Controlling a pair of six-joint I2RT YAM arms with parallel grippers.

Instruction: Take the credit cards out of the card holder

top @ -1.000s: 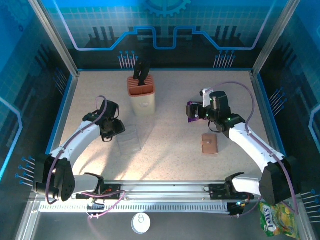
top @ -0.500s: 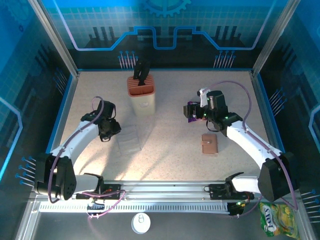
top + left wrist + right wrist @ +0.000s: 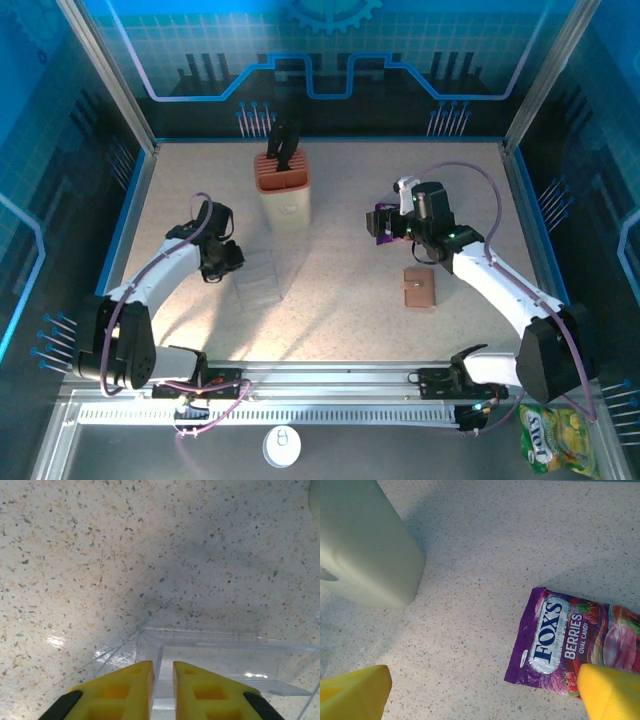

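The card holder [image 3: 419, 288] lies folded shut on the table right of centre, a small brown leather wallet. The credit cards are hidden. My right gripper [image 3: 392, 225] hovers behind and to the left of the holder, beside a purple snack packet [image 3: 381, 222]. In the right wrist view the right gripper [image 3: 485, 690] stands wide open over the table, nothing between its fingers. My left gripper [image 3: 222, 262] is at the left end of a clear plastic box [image 3: 260, 282]. In the left wrist view the left gripper [image 3: 163, 672] has its yellow fingers nearly together, with the clear plastic box's [image 3: 220, 655] wall between them.
A beige knife block [image 3: 284, 185] with black handles stands at the back centre, and its side [image 3: 365, 545] shows in the right wrist view. The purple packet [image 3: 570, 640] lies flat. A white disc [image 3: 281, 446] and a yellow-green packet [image 3: 548, 440] lie beyond the near rail.
The left gripper's fingers have closed in at the clear box's left end. The right gripper has barely moved beside the purple packet. The card holder has not moved.
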